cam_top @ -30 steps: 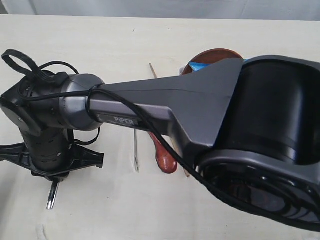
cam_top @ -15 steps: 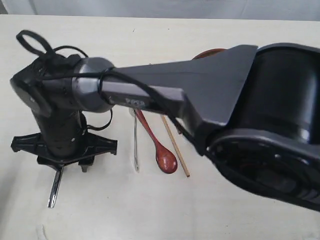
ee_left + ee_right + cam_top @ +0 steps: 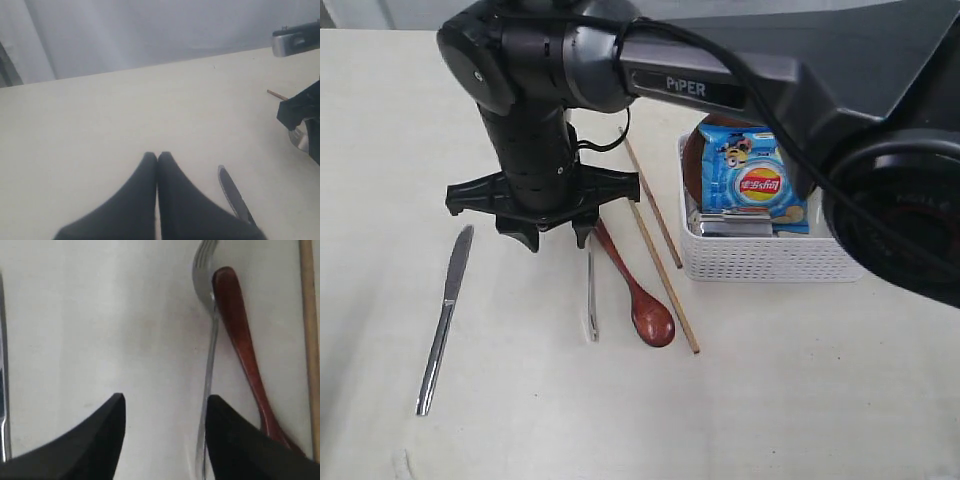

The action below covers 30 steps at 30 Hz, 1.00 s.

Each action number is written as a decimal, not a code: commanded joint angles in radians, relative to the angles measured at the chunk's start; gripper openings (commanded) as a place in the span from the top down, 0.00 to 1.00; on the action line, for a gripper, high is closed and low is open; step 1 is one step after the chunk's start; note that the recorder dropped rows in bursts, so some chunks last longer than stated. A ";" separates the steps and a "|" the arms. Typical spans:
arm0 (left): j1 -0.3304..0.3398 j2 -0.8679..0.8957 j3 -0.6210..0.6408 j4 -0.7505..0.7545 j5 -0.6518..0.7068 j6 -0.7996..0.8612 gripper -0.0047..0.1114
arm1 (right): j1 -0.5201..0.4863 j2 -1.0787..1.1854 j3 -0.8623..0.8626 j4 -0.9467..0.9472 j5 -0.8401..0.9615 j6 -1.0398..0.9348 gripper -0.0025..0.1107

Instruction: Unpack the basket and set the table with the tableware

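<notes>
Only exterior view: basket (image 3: 770, 262); snack bag (image 3: 757, 185)

This looks like a robotics lab or test bench, not a home or kitchen. A plain cream table (image 3: 790, 400) fills the exterior view, and a dark industrial arm (image 3: 700, 85) lettered PIPER reaches across it. Beyond the table's far edge hangs a pale, featureless backdrop (image 3: 150, 35), perhaps a curtain; the left wrist view is too soft to say.
</notes>
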 commanded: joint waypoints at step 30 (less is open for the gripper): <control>0.002 -0.002 -0.004 0.001 -0.001 0.003 0.96 | -0.032 -0.081 0.172 0.044 -0.039 -0.145 0.98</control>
